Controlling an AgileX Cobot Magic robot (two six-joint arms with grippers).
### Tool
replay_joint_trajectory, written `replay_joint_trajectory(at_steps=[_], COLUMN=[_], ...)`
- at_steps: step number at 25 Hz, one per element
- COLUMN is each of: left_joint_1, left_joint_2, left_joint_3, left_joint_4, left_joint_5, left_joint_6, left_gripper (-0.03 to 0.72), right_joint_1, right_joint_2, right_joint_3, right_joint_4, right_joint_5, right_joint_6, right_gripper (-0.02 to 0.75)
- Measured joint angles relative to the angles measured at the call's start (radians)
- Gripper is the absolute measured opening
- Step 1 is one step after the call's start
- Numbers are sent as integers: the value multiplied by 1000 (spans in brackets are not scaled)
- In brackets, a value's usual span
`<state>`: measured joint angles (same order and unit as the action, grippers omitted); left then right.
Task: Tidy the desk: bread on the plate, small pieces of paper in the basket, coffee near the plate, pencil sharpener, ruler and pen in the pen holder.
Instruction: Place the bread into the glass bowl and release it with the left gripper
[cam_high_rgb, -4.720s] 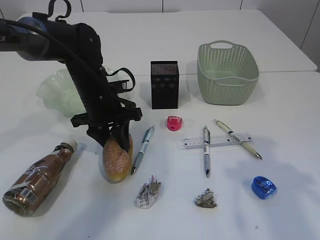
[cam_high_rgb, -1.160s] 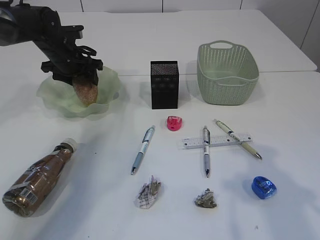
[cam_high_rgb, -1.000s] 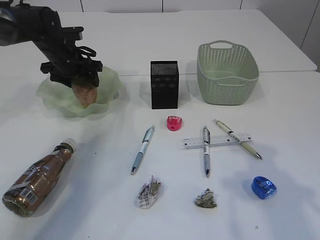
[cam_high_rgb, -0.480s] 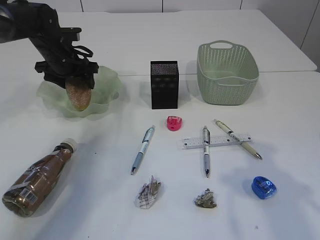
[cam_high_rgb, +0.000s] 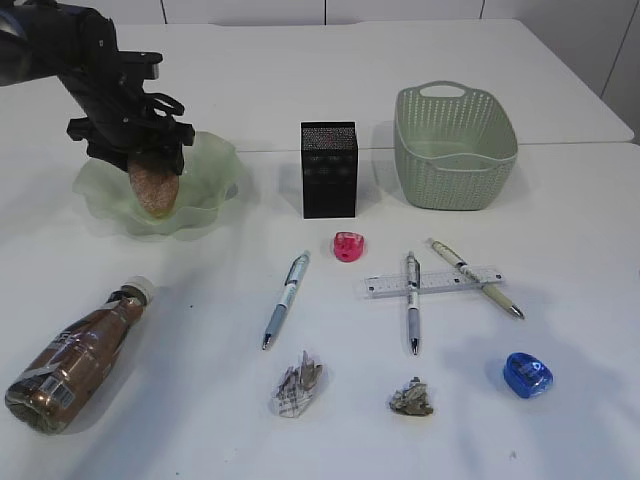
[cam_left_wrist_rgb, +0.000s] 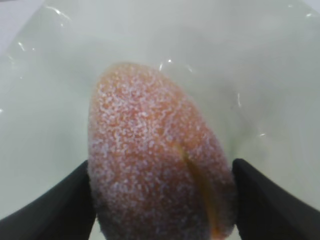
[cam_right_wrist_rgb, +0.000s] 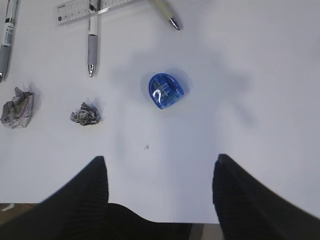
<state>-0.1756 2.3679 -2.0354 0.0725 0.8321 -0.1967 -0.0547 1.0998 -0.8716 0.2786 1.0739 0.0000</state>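
Left gripper was seen over the plate, its fingers set on either side of the bread. The bread was held upright between them, its lower end down inside the plate; whether that end touched the plate could not be told. Just beyond the gripper, to its right, the pen holder stood upright, and farther right the basket. Nearer the camera from the gripper, the coffee lay on its side on the desk, well apart from the plate. A red sharpener lay in front of the pen holder, with a pen beside it. The ruler lay crossed by two more pens. Two paper balls lay near the front edge.

Right gripper was held with jaws apart and nothing between them, above bare desk. Ahead of it lay a blue sharpener, and to its left a paper ball.
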Motion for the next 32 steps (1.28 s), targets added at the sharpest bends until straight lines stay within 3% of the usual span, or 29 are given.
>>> replay_joint_trajectory(at_steps=[6,11,16,25,32], left_joint_1=[0,0,0,0,0], left_joint_2=[0,0,0,-74,-169], left_joint_3=[0,0,0,0,0], left_joint_4=[-36,-47,-47,-47,-48], left_joint_5=[-18,-23,12,42,239], left_joint_6=[0,-20,-31,-32,-28], left_gripper=[547,653,679,652,589], right_joint_1=[0,0,0,0,0], right_joint_2=[0,0,0,0,0], right_joint_3=[0,0,0,0,0], right_joint_4=[0,-3,-7,-7,10], right_joint_5=[0,0,0,1,87], right_joint_6=[0,0,0,0,-13], right_gripper=[512,512,512,512,512])
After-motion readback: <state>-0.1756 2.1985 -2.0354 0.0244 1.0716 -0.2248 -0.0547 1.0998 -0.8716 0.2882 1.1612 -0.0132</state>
